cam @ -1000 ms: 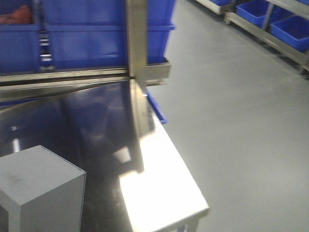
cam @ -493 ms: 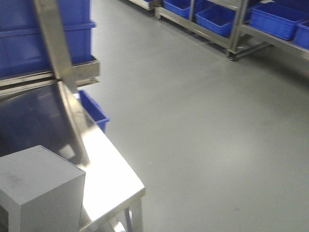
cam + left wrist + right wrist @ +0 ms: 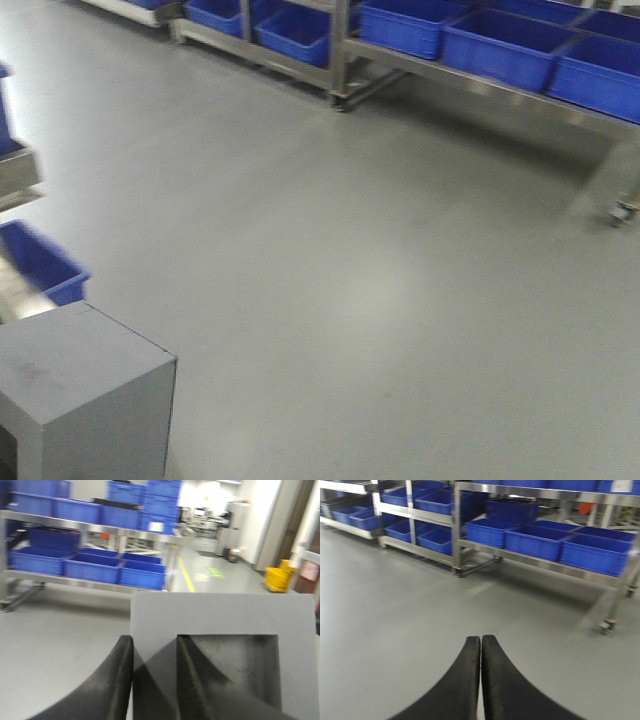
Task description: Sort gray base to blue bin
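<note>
Fingers (image 3: 116, 682) of the left claw (image 3: 154, 641) pinch one wall of the gray base (image 3: 220, 615). One black finger lies against the outer left side. The other reaches into the square recess (image 3: 240, 670), so the claw is closed on that wall with the block held fast. The recessed face is turned toward the wrist camera.

In the front view the same base sits in the lower left corner (image 3: 85, 395), close to the lens. Its flat top and one plain side show, and the bare gray floor (image 3: 400, 260) spreads out beyond it. No claw is visible in that view.

The right claw (image 3: 480, 640) is shut, its two dark fingers pressed together along their length with nothing between them. It hangs above open floor.

Steel racks (image 3: 545, 564) line the far side of the room, their lower shelves loaded with blue bins (image 3: 532, 541) set side by side. Which of them is meant for the base cannot be told. A single low blue tote (image 3: 40, 262) shows at the left edge of the front view, blurred. Far off in the left wrist view stands a yellow bucket (image 3: 277, 577), and a yellow line (image 3: 188, 575) runs along the floor.
</note>
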Tool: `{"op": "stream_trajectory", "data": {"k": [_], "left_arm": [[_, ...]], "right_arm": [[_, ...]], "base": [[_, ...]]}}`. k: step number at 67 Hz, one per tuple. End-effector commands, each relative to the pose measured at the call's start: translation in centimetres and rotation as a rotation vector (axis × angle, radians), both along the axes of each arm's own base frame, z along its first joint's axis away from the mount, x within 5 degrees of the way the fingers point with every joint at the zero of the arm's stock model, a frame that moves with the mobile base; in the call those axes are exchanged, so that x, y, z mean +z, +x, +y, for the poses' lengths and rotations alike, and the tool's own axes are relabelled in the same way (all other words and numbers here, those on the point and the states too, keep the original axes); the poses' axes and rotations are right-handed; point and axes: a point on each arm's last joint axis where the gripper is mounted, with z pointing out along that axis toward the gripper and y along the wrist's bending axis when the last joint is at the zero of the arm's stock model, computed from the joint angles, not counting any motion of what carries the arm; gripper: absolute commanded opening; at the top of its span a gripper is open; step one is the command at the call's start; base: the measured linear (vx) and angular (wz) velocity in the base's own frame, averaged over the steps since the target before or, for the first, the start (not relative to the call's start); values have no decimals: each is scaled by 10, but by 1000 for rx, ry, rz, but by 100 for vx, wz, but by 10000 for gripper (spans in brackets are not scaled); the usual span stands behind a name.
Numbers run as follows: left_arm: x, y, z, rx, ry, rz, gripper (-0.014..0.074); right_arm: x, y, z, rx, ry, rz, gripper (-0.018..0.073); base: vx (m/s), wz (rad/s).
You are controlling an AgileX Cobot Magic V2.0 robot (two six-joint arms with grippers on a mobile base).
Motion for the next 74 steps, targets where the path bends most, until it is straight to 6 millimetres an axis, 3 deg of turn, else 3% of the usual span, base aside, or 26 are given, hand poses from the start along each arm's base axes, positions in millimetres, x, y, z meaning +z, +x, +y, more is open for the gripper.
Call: {"op": "stream_trajectory", "data": {"k": [1,50,74], "left_arm": [[18,-3,-2,-42,-71,-84,-7],[18,-3,-2,-42,-71,-84,-7],[18,-3,-2,-42,-70,-83,-7]], "right_arm": [[6,0,0,-1,-17,-82,-5],[6,0,0,-1,-17,-81,-5],[6,0,0,-1,-17,-81,-5]], "base": [[0,-67],[7,-73],[22,-43]]}}
